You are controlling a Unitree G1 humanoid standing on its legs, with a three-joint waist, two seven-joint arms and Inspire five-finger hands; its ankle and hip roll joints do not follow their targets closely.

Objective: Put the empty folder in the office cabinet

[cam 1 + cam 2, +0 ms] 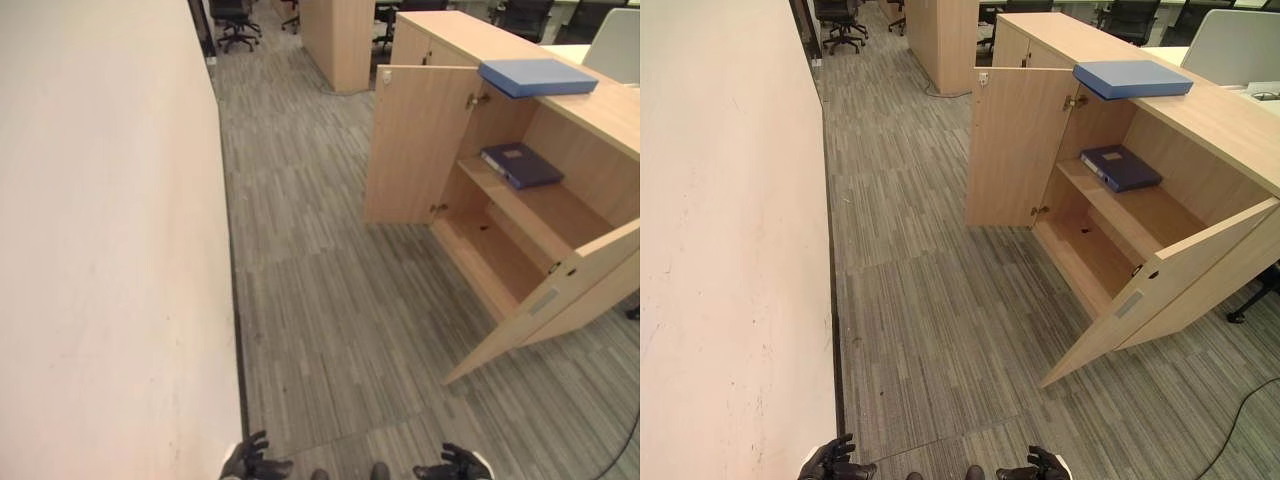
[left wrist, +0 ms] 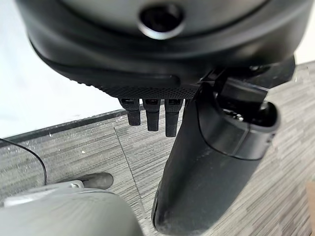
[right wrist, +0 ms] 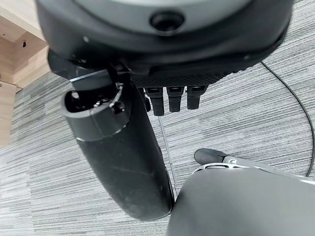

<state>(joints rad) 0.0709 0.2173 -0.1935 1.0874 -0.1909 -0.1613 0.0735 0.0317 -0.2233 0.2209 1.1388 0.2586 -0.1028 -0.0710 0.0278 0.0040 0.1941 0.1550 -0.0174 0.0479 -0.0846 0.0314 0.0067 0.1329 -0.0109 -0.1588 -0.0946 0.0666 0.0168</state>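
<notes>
A light blue folder (image 1: 537, 76) lies flat on top of the wooden office cabinet (image 1: 600, 112), over its open side. A dark blue folder (image 1: 521, 165) lies on the upper shelf inside. Both cabinet doors stand open: the far door (image 1: 415, 145) and the near door (image 1: 565, 295). The lower shelf (image 1: 495, 262) is bare. My left hand (image 1: 247, 463) and right hand (image 1: 455, 465) hang low over the floor, far from the cabinet. The left wrist view shows my left hand (image 2: 162, 59) with relaxed fingers holding nothing. My right hand (image 3: 162, 49) looks the same in its own wrist view.
A long white wall (image 1: 100, 250) runs along my left. Grey striped carpet (image 1: 320, 300) lies between it and the cabinet. Black office chairs (image 1: 235, 20) and another wooden cabinet (image 1: 335, 40) stand at the far end. A white desk divider (image 1: 615, 45) shows behind the cabinet.
</notes>
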